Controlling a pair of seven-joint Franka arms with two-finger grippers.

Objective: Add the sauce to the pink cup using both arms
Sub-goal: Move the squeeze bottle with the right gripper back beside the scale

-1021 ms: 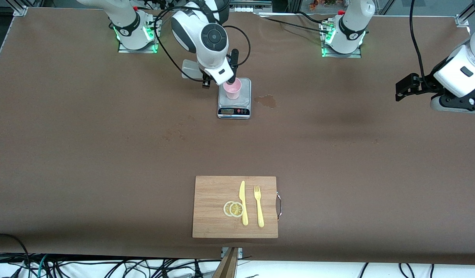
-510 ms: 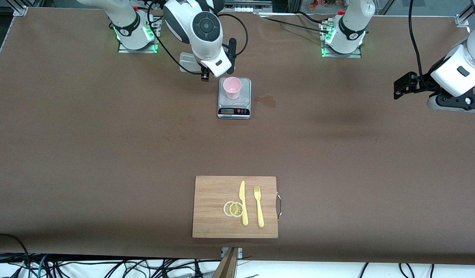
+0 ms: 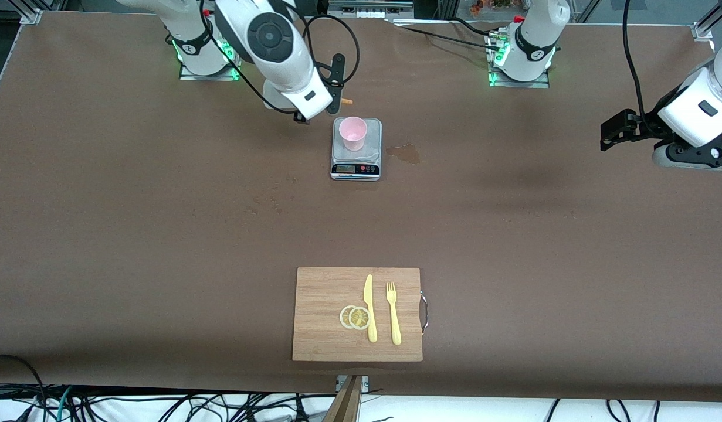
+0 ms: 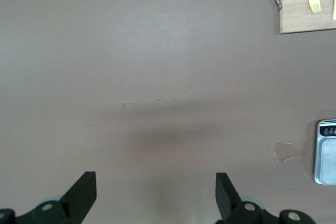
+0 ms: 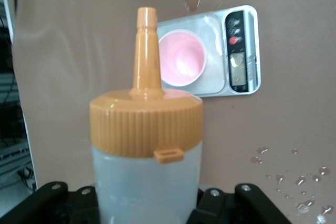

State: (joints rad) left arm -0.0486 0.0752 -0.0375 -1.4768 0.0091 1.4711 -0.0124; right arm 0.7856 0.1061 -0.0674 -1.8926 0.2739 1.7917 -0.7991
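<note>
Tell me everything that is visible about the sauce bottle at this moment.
The sauce bottle is a small squeeze bottle with a translucent whitish body, seemingly soft plastic. It has a ribbed orange cap with a small tab and a long tapered nozzle, open at the tip. The right gripper holds it by the body, off the table beside the scale, nozzle pointing toward the pink cup. Nothing else touches it.

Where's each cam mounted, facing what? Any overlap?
Front: high across the table, facing both arms' bases; right gripper shows.
Left wrist: looks down on bare table; open left gripper shows.
Right wrist: along the whitish orange-capped squeeze bottle it holds, toward the pale pink plastic cup.
All three show the silver kitchen scale.
</note>
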